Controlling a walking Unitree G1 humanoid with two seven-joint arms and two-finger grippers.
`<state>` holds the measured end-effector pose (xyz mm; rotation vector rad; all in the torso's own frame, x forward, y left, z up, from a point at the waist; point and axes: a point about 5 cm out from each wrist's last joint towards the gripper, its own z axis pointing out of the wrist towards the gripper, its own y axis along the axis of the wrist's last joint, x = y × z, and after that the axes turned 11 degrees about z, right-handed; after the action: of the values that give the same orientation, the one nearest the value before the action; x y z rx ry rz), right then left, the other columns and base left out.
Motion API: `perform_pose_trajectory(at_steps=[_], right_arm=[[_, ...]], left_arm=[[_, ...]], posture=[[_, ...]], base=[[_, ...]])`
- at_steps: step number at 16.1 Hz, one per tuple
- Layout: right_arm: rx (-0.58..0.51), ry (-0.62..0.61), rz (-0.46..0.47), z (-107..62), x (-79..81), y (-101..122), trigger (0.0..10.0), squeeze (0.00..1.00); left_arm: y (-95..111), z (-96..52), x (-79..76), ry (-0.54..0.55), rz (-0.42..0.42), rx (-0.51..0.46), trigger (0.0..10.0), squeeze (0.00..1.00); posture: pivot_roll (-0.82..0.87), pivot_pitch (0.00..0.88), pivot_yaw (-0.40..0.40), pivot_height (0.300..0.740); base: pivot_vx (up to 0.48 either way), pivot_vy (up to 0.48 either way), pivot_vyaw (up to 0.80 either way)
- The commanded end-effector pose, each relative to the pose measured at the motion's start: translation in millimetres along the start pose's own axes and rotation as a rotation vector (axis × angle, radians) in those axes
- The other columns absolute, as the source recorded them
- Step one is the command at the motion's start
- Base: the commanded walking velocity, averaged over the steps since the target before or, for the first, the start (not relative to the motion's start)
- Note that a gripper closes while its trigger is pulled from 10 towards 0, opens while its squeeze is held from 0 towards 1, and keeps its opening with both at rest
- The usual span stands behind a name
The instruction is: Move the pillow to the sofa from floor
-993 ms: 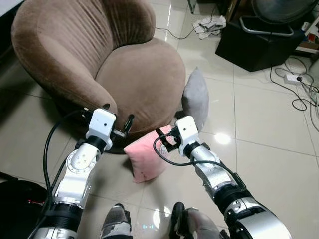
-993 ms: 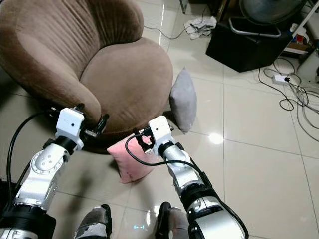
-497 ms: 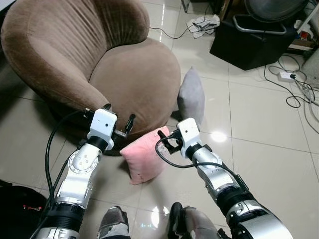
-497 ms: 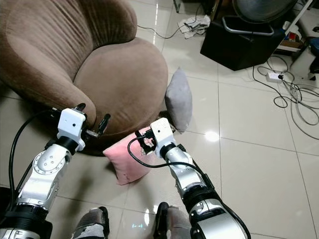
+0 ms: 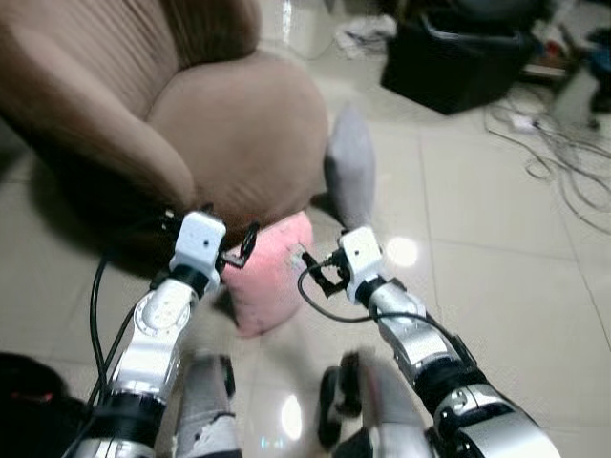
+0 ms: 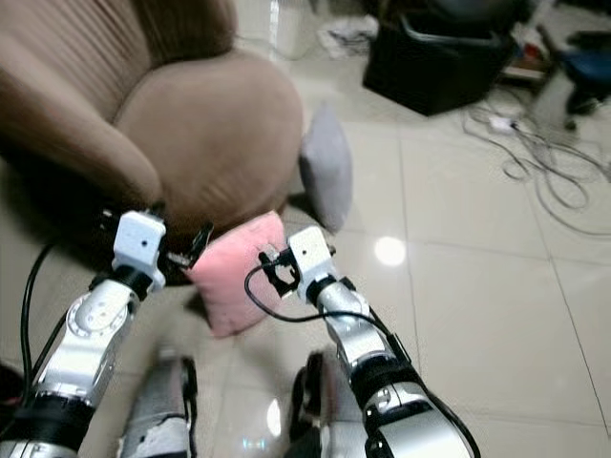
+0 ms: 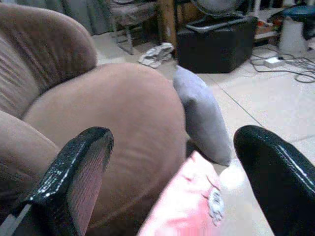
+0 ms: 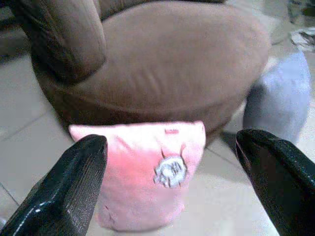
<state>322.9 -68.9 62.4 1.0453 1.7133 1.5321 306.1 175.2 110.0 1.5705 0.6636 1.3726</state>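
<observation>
A pink pillow (image 5: pixel 272 277) stands on the tiled floor, leaning against the front of the brown sofa (image 5: pixel 239 134). A grey pillow (image 5: pixel 350 176) leans on the sofa just beyond it. My left gripper (image 5: pixel 229 224) is open at the pink pillow's upper left corner, close to the sofa's front. My right gripper (image 5: pixel 315 270) is open at the pillow's right edge. The right wrist view has the pink pillow (image 8: pixel 142 167) centred between the open fingers (image 8: pixel 74 187). In the left wrist view its top corner (image 7: pixel 187 206) sits low between the fingers (image 7: pixel 74 177). Neither gripper holds anything.
A black box (image 5: pixel 458 57) stands at the back right, with cables (image 5: pixel 554 143) trailing over the tiles and a white cloth (image 5: pixel 368 33) beside it. A dark bag (image 5: pixel 29 391) lies at the lower left. My feet (image 5: pixel 205 410) stand just in front of the pink pillow.
The camera has moved forward and blurred. Both grippers are now closer to the pink pillow, flanking it. Their fingers have stayed open.
</observation>
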Motion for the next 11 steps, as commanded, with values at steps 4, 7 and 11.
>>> perform_pose_trajectory(at_steps=[4, 7, 11], right_arm=[[0.012, -0.020, 0.046, -4.5, -3.4, -4.9, 10.0, 0.00], [0.012, -0.012, 0.042, -5.4, -1.2, -5.9, 10.0, 0.00], [0.017, -0.001, 0.037, -5.6, 0.7, -6.6, 10.0, 0.00]], left_arm=[[-7.0, -1.9, -7.4, -0.018, 0.025, 0.049, 10.0, 1.00], [-7.6, -2.2, -8.7, -0.019, 0.022, 0.055, 10.0, 1.00], [-8.6, -3.8, -9.3, -0.019, 0.016, 0.061, 10.0, 1.00]], posture=[[0.08, 0.253, -0.113, 0.561], [0.08, 0.257, -0.114, 0.561], [0.08, 0.265, -0.115, 0.561]], base=[[0.000, 0.000, 0.12], [0.389, 0.000, 0.00], [0.469, 0.000, 0.00]])
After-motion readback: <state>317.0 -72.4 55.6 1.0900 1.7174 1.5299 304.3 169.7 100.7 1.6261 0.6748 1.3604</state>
